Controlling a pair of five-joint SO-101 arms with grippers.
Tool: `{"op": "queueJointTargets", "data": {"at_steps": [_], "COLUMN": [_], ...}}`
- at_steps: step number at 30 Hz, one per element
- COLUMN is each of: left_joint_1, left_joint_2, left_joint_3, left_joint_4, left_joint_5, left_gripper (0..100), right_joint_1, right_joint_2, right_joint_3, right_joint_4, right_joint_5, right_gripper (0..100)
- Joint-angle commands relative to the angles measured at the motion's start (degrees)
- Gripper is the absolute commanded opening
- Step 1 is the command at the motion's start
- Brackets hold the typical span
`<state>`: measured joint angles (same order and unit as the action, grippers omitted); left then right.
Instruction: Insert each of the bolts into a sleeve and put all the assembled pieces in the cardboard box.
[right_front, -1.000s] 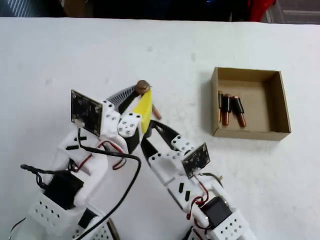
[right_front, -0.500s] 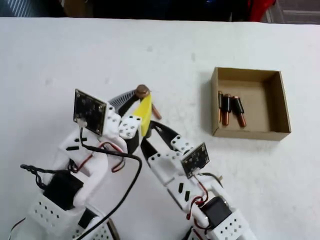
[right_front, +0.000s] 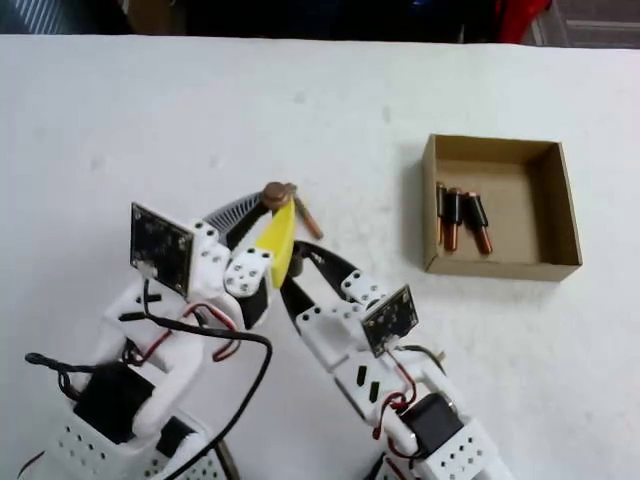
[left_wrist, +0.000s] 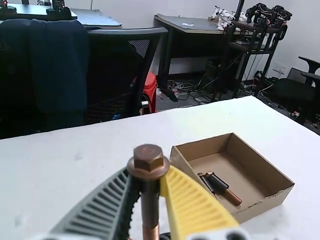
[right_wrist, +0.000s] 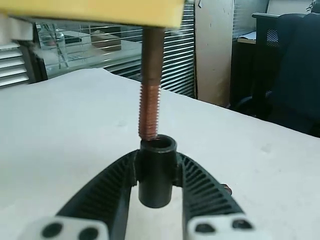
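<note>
My left gripper (left_wrist: 147, 187), with one grey and one yellow finger, is shut on a copper bolt (left_wrist: 148, 162) just below its hex head (right_front: 277, 194). My right gripper (right_wrist: 156, 167), with black fingers, is shut on a black sleeve (right_wrist: 156, 172) held upright. The bolt (right_wrist: 149, 100) hangs threaded end down, its tip right at the sleeve's open mouth. In the high view both grippers meet left of the table's centre, the right gripper (right_front: 297, 262) just nearer than the left one (right_front: 275, 208). The cardboard box (right_front: 500, 268) sits to the right, holding three assembled pieces (right_front: 460, 220).
The box (left_wrist: 260, 197) stands open-topped a short way right of the grippers, with bare white table between. A small copper-coloured piece (right_wrist: 226, 188) lies on the table behind my right gripper's fingers. Chairs and desks stand beyond the far table edge.
My left gripper has drawn the bolt back toward the right gripper, and its wrist has shifted slightly left. The right arm has kept still with the sleeve.
</note>
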<state>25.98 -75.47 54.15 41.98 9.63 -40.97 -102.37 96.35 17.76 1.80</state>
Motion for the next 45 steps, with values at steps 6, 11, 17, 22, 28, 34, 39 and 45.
{"op": "queueJointTargets", "data": {"at_steps": [6, 11, 17, 22, 28, 34, 39, 45], "left_joint_1": [0.7, 0.7, 0.7, 0.7, 0.7, 2.4, 3.7, 3.8], "left_joint_2": [-0.2, -0.2, -0.1, 4.0, 4.4, 4.0, 4.0, 3.4], "left_joint_3": [-0.3, -0.3, -0.2, -0.7, -0.6, -0.4, -0.4, -0.7], "left_joint_4": [-4.4, -4.7, -4.7, -4.7, -6.7, -6.2, -3.8, -2.5], "left_joint_5": [-0.4, -0.4, -0.4, -0.4, -0.2, 0.0, 0.0, 0.0], "left_gripper": [2, 2, 2, 2, 2, 2, 2, 2], "right_joint_1": [0.1, 0.1, 0.1, 0.1, 0.1, 0.1, 0.1, 0.1], "right_joint_2": [-0.7, -0.7, -0.7, -0.7, -0.7, -0.7, -0.7, -0.7], "right_joint_3": [0.5, 0.5, 0.5, 0.5, 0.5, 0.5, 0.5, 0.5], "right_joint_4": [0.0, 0.0, 0.0, 0.0, 0.0, -0.2, -0.3, -0.3], "right_joint_5": [0.5, 0.5, 0.5, 0.5, 0.5, 0.5, 0.5, 0.5], "right_gripper": [1.7, 1.7, 1.7, 1.7, 1.7, 1.7, 1.7, 1.7]}}
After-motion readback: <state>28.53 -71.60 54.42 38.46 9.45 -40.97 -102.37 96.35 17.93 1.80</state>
